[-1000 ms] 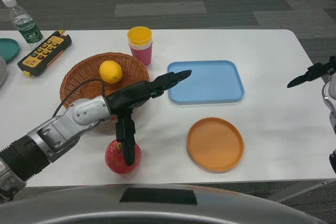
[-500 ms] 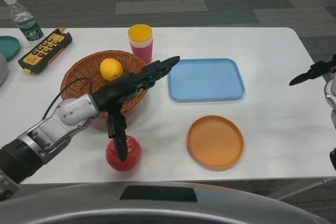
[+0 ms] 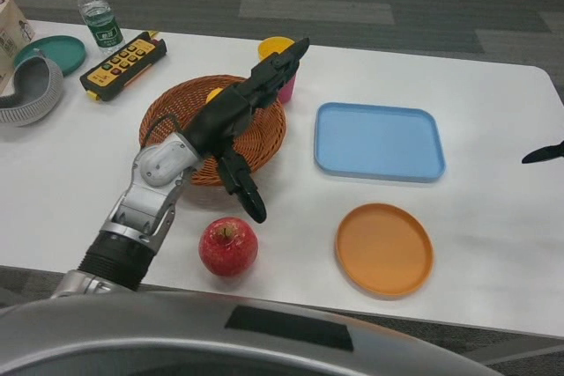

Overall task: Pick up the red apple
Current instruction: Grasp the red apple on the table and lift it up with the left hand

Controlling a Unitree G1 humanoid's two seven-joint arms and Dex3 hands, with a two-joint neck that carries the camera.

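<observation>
Head view: left hand [image 3: 236,134] spread wide, empty, just beyond red apple [image 3: 228,246]; lower, centre fingers around apple before closing.

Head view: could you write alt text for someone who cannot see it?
The robot's left hand hangs open above a red apple near the white table's front edge, not touching it. Behind are a wicker basket, blue tray and orange plate.

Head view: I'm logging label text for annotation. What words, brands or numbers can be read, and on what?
None can be read.
Water bottle: its label is too small and blurred.
Yellow remote controller: button markings too small to read.
Box at the left edge: print too blurred.
</observation>
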